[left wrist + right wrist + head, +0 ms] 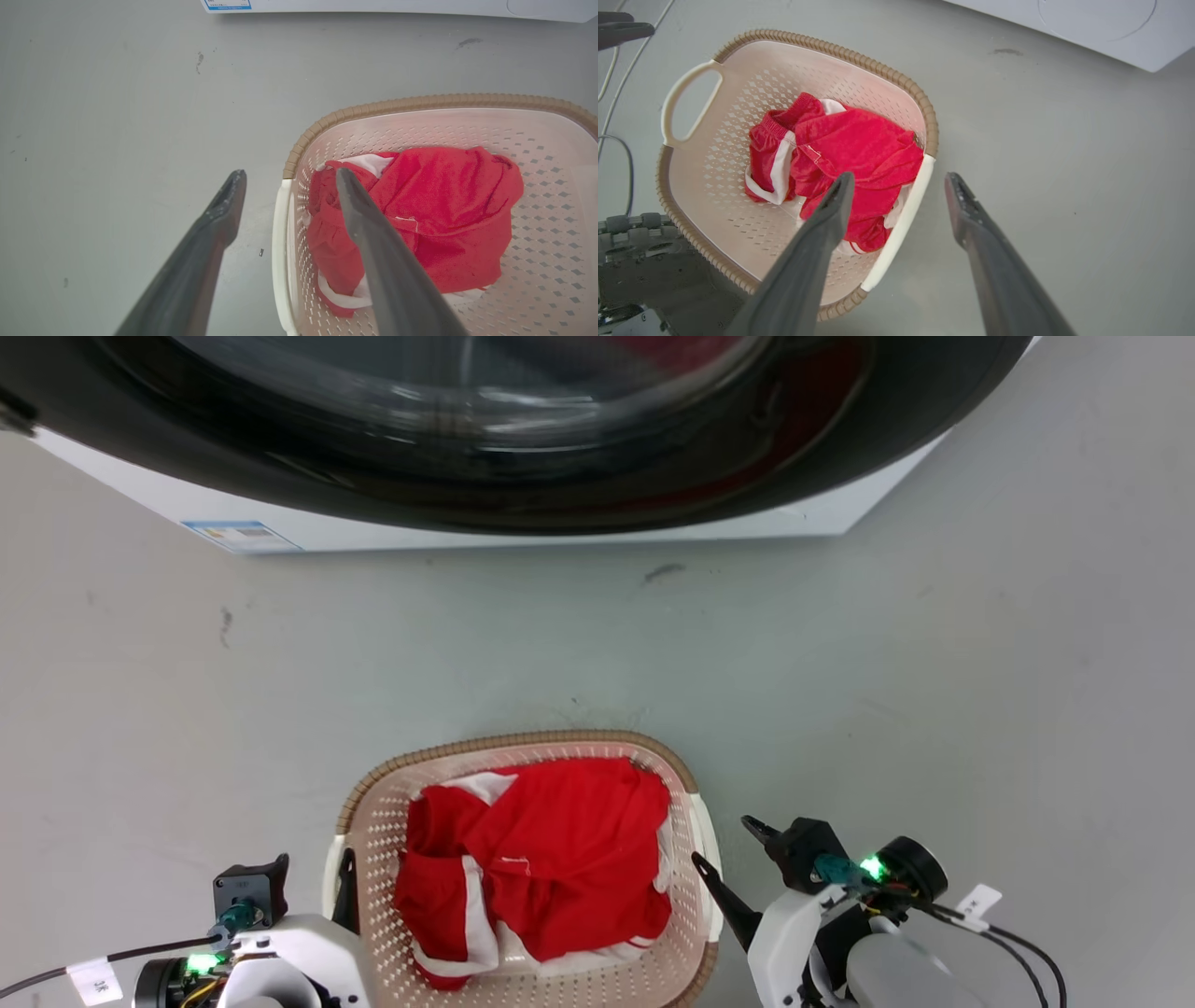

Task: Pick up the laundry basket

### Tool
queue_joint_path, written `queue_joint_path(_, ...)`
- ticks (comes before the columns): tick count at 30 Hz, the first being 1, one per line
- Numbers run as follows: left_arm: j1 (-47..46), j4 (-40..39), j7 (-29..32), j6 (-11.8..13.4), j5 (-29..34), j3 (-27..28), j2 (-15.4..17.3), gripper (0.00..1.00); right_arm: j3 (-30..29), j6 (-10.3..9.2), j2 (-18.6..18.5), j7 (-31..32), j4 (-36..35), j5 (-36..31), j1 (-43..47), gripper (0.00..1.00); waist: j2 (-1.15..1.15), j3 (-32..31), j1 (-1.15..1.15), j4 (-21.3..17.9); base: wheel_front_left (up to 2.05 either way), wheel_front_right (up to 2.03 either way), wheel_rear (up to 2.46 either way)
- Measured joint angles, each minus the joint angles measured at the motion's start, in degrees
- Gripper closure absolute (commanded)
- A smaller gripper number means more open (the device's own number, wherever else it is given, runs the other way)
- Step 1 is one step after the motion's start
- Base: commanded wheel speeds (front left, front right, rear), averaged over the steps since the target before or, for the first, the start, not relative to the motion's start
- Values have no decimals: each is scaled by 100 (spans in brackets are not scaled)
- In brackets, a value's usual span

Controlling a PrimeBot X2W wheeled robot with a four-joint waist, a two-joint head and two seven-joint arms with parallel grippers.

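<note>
Laundry basket (378,859) sits on the grey floor (887,663) right in front of the robot, between its two arms, with a crumpled red and white garment (551,859) inside.

The left gripper (289,173) is wide open and holds nothing. Its fingers straddle the basket's left white handle (280,242), one over the bare floor outside and the other over the red cloth inside.

The right gripper (900,177) is also wide open and empty. It straddles the right white handle (906,210) the same way, one finger above the clothing and one above the floor. Whether either gripper touches its handle cannot be told.

The basket stands upright, its brown braided rim unbroken along the far side. Beyond it is a stretch of floor with a few dark scuffs, then the white washing machine (803,518) with its dark round door (523,476).
</note>
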Motion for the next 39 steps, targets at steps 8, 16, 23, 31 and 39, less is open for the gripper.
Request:
queue_joint_path(8,-163,397,0,-25,8,19,140,0,446,0,44,0,571,475,-460,0,0,395,0,-186,0,0,0)
queue_joint_path(16,-273,649,0,-47,-9,59,277,0,1234,0,54,-1,471,1337,-761,0,0,736,0,-376,0,0,0)
queue_joint_path(23,-465,801,0,-3,-9,67,330,0,1667,0,55,-1,576,1834,-1051,0,0,1015,0,-414,0,0,0)
queue_joint_path(31,-748,922,0,23,-43,83,346,0,1965,0,57,0,706,2159,-1412,0,0,1397,0,-348,0,0,0)
queue_joint_path(39,-1017,931,0,20,-35,25,334,0,2285,0,57,-1,876,2471,-1655,0,0,1730,0,-307,0,0,0)
